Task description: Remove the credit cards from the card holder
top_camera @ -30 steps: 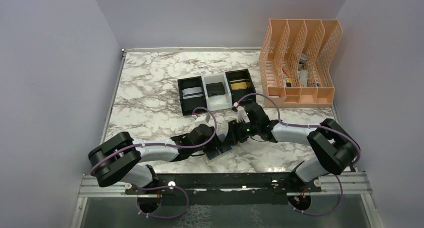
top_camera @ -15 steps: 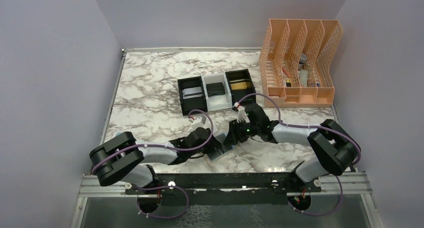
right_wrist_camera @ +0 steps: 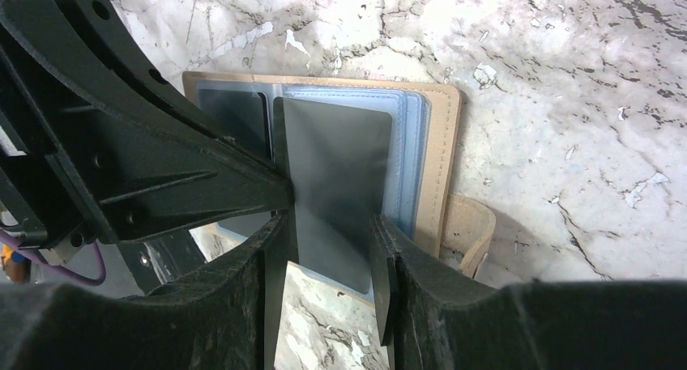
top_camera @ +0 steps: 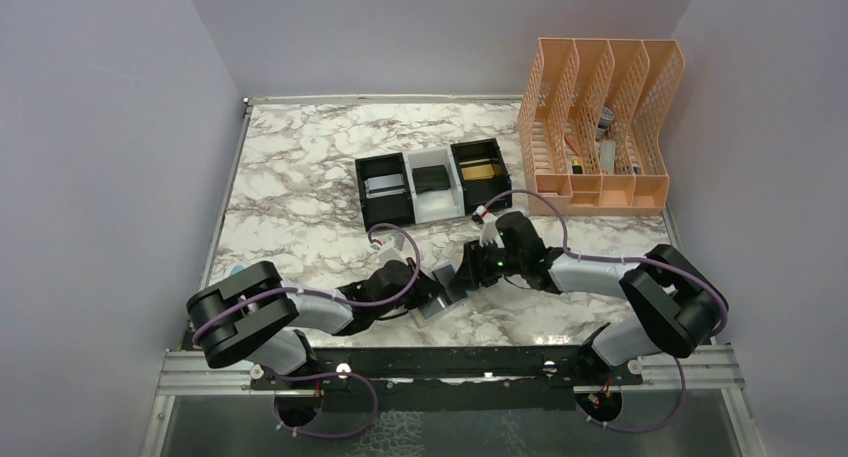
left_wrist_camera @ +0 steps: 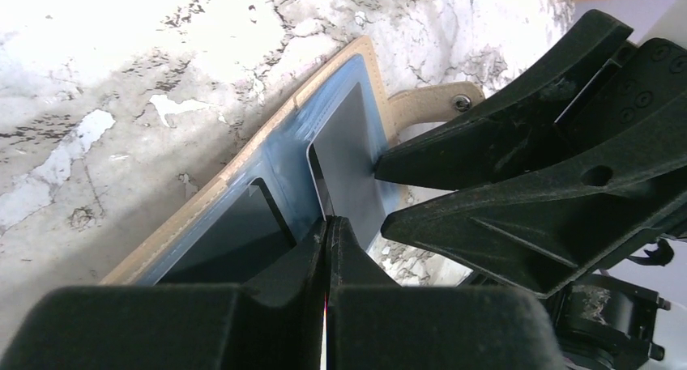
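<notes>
Across the marble table (top_camera: 300, 177), we found three cards (top_camera: 481, 170) already lying in the small bins (top_camera: 362, 192) at the back. The card holder (right_wrist_camera: 450, 159) lay open near the front, between both arms. Our left tool (left_wrist_camera: 326, 224) was pinched shut at its edge. Our right tool (right_wrist_camera: 326, 218) rested with its fingers apart on a grey card (right_wrist_camera: 340, 159), partly drawn out. Another dark card (right_wrist_camera: 235, 119) waited in the next pocket.

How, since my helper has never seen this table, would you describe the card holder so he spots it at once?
On the marble table, look where the left arm and right arm meet. The card holder lies there: a flat tan wallet with bluish clear pockets and a dark grey card poking out, unlike the boxy black and white bins behind or the tall peach rack.
</notes>
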### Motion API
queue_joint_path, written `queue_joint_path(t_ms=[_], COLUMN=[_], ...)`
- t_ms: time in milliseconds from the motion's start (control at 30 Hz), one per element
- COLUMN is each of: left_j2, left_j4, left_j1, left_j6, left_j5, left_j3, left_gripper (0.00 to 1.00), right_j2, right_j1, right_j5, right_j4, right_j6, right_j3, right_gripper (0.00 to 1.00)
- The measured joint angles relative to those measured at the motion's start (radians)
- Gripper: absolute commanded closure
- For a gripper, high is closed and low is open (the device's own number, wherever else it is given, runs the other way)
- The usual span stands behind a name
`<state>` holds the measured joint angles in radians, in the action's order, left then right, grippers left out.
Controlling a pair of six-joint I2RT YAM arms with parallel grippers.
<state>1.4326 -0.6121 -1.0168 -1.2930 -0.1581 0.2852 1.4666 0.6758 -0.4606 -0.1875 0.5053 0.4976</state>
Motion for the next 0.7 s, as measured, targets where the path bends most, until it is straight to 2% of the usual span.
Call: queue_joint_path(t_ms=[300, 700], left_j2=[-0.050, -0.132], left_j4=[-0.039, 0.040], left_j1=[0.000, 0.000], left_j6=[0.001, 0.062], left_j5=[0.000, 0.001], left_j3=[-0.058, -0.063], left_gripper=[1.00, 1.00], right_j2=[-0.006, -0.008], right_j1=[0.004, 0.004], right_j5=[0.024, 0.003], right_j4=[0.017, 0.008], right_j6=[-0.005, 0.014], right_j3=[0.006, 0.002], right_gripper=[0.58, 0.58])
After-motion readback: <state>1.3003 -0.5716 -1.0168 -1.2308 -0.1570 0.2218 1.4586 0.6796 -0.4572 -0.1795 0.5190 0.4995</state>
